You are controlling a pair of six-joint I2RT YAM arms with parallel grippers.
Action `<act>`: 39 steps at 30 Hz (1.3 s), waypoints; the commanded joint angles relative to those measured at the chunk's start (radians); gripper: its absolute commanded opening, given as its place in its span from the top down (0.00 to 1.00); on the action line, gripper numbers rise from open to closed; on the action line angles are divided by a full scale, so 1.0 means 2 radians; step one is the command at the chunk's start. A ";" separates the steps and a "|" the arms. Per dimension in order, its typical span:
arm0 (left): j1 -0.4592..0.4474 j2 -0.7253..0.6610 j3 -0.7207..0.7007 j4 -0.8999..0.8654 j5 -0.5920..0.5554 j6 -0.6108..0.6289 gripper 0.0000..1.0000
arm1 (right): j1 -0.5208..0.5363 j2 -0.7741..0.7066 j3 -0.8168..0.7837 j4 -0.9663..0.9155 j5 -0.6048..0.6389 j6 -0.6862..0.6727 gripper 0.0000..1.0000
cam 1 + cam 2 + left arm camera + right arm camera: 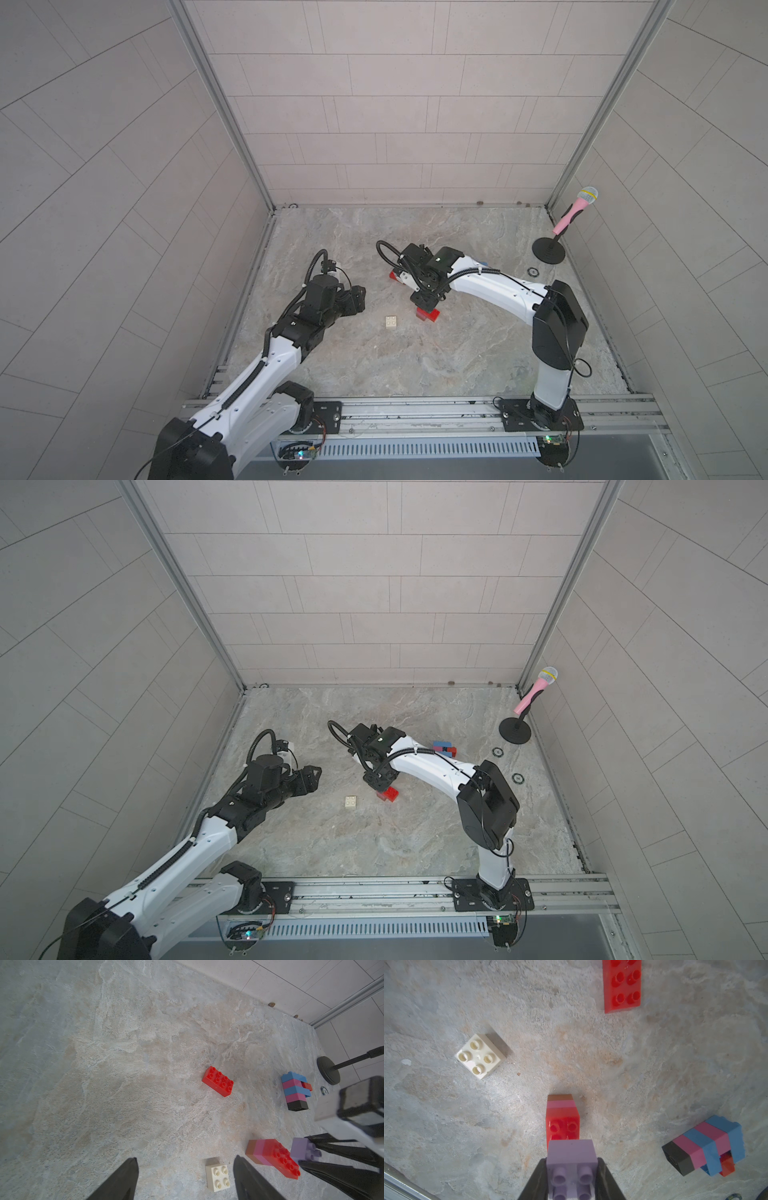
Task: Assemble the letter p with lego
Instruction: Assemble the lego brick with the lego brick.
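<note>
Positions are read on a dial laid over the marble table [478, 353] in a top view, with 12 o'clock at the back wall. At 9 o'clock the left gripper [358, 300] hovers with its jaws apart and empty, well clear of every brick. Just past centre toward 7 o'clock sits the cream square brick [391, 322], studs up. A loose red oblong brick [218, 1081] lies at 12 o'clock from it, partly under the right arm. Immediately at 3 o'clock of the cream brick is the small stack [270, 1154], orange-brown, pink and red. It appears tipped, with the red studs turned toward the right gripper [571, 1164]. The right gripper's jaws are clamped on the lilac brick [301, 1149], whose underside faces the end studs of the red layer. Whether the two are seated cannot be told. At 2 o'clock from there the striped stack [704, 1147] lies on its side, and the pink microphone [575, 208] stands in the far corner. Risks: the small stack is unsupported, so pressing force would likely slide or roll it instead of locking the studs. An off-square approach could jam one stud row and twist the lilac brick in the jaws. A wide withdrawal could sweep the loose red brick.
</note>
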State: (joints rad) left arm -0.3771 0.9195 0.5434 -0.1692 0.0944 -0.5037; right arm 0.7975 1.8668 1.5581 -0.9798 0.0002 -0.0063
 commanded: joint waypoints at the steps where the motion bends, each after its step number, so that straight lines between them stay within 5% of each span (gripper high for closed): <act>1: 0.003 -0.003 -0.009 0.008 0.002 0.005 0.21 | 0.002 0.011 0.004 0.002 -0.001 -0.002 0.84; 39: 0.003 0.000 -0.011 0.009 0.000 0.005 0.21 | 0.007 0.065 -0.010 -0.003 -0.011 -0.008 0.84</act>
State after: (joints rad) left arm -0.3771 0.9199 0.5381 -0.1684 0.0940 -0.5003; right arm 0.8112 1.9285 1.5635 -0.9688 0.0051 -0.0101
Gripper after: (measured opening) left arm 0.787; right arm 0.357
